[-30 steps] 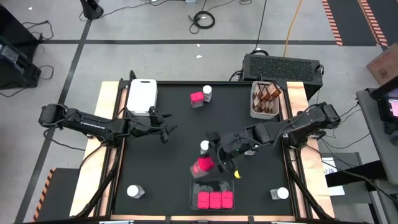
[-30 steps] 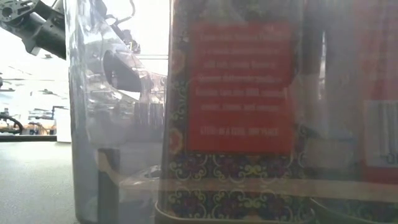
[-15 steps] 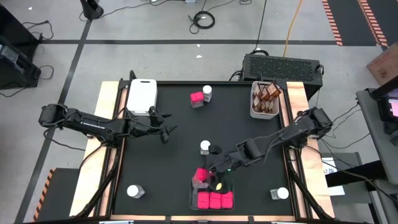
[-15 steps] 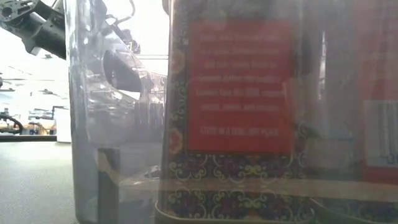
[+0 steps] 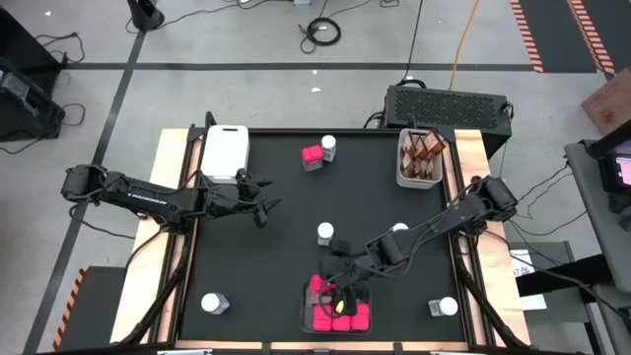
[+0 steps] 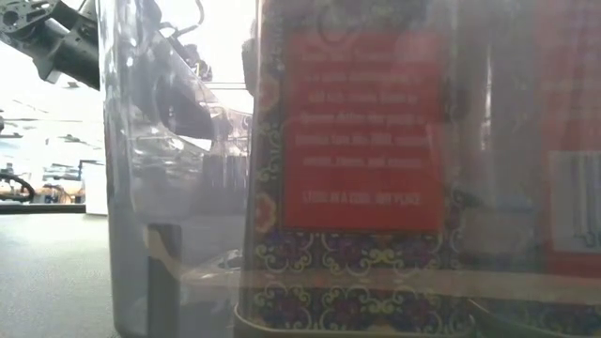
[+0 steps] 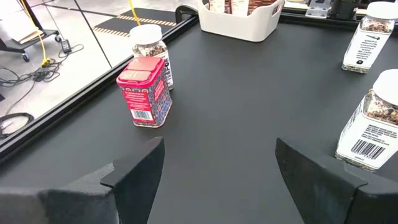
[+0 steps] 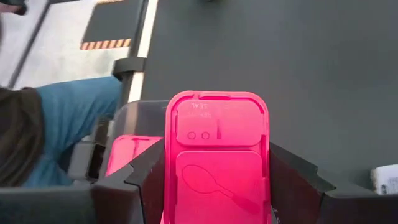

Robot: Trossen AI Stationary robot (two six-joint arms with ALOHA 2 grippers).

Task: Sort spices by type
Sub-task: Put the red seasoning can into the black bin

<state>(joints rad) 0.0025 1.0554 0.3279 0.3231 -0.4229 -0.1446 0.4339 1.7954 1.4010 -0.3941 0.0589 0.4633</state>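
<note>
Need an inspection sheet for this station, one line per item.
Surface: black table, mostly bare.
Job's things: pink boxes in clear tray at front edge; one pink box beside a white-lidded jar at the back; brown packets in white bin; other white-lidded jars scattered.
Clutter: white tray at back left.
Grippers: right pincer shut on a held pink box over the clear tray; left pincer open, idle at the left side.
Cables: loops on the floor.
Surroundings: blue trouser leg of a person nearby.
</note>
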